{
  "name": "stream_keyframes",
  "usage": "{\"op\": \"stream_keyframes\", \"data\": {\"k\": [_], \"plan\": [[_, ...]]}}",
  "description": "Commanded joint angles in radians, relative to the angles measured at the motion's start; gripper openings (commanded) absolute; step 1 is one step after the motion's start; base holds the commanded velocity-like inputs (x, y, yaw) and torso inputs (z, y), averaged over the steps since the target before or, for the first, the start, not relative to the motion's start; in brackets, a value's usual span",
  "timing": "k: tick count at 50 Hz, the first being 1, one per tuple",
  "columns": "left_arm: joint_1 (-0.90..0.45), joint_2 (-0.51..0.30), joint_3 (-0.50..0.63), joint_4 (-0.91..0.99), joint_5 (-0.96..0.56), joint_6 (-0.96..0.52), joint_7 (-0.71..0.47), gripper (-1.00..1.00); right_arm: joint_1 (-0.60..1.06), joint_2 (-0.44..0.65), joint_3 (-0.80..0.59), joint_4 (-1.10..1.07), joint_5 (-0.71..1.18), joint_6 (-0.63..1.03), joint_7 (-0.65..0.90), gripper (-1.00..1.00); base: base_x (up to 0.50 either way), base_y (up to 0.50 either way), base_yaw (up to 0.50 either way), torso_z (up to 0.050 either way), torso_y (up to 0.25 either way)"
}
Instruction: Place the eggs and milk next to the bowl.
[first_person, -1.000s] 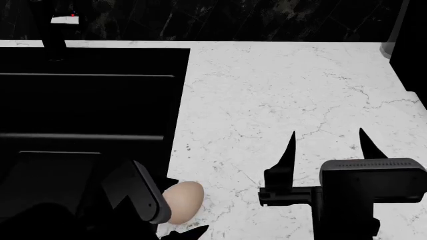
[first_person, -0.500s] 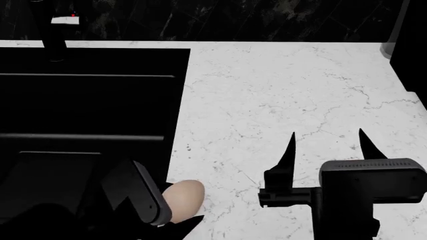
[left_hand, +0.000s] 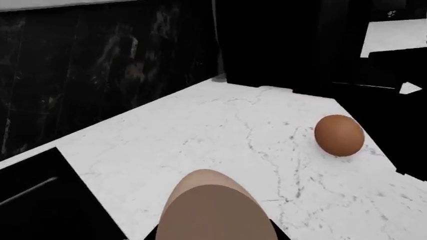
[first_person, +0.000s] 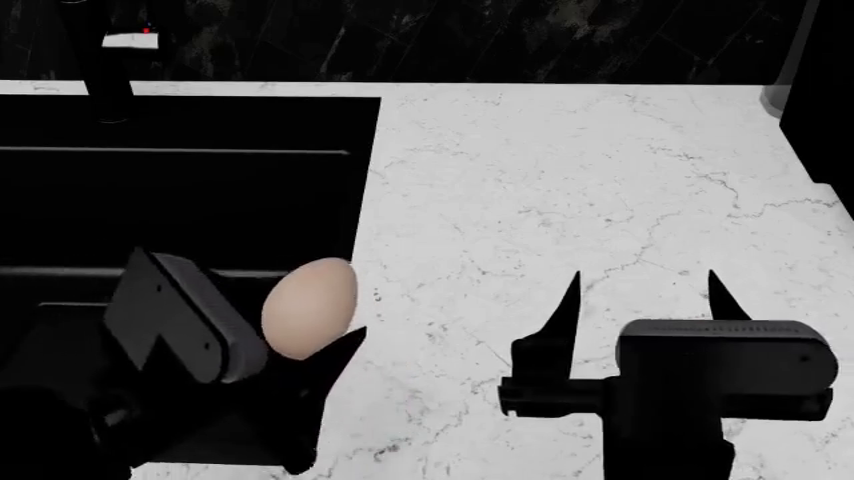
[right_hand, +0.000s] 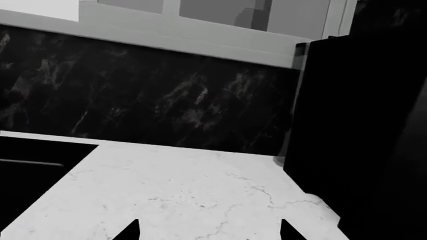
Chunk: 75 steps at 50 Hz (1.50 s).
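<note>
Jaws of the left gripper (first_person: 314, 345) were pinched on the pale egg (first_person: 310, 308), and that was the change we noted: half a sec. earlier the egg sat low on the white counter (first_person: 561, 190) with the gripper down around it; now gripper and egg were up, the egg showing above the dark fingers and over the counter's edge beside the black sink (first_person: 187, 190). We read that as a completed pick and the start of a carry, i.e. the first egg was in hand but not yet placed.

Right gripper (first_person: 639, 292) had its jaws spread, nothing betw. them, hovering over bare counter. It had shifted only slightly vs. the earlier frames.

Count, as far as we could see:
- eggs: 2. Pale one held in the left jaws; the brown egg (left_hand: 339, 135) lay on the counter, well apart from those jaws and ahead of them in the left wrist view. It did not show in the head view.
- milk: 0 in view.
- bowl: 0 in view.
- grippers: 2.

Since neither bowl nor milk appeared in any view, we couldn't tell which way the held egg had to travel. Our judgement: task was early, w/ one egg lifted, one egg untouched, and the drop spot unseen from here.
</note>
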Motion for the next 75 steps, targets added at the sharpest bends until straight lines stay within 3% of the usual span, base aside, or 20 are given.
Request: {"op": "stream_keyframes", "data": {"k": [1,17,30,75], "plan": [[0.009,0.006,-0.126,0.057,-0.064,-0.011,-0.059,-1.00,0.008,-0.063,0.003,-0.007,-0.034,0.055,0.048,1.00,0.00,0.00,0.00,0.000,0.000],[0.010,0.008,-0.160,0.010,-0.058,0.041,-0.069,-1.00,0.047,-0.173,-0.021,0.062,-0.138,0.250,0.272,1.00,0.00,0.00,0.00,0.000,0.000],[0.015,0.001,-0.161,0.006,-0.061,0.048,-0.065,-1.00,0.065,-0.213,-0.003,0.071,-0.127,0.301,0.322,1.00,0.00,0.00,0.00,0.000,0.000],[0.027,-0.020,-0.157,0.017,-0.058,0.065,-0.075,-1.00,0.150,-0.216,0.045,0.469,-0.071,0.074,0.329,1.00,0.00,0.00,0.00,0.000,0.000]]}}
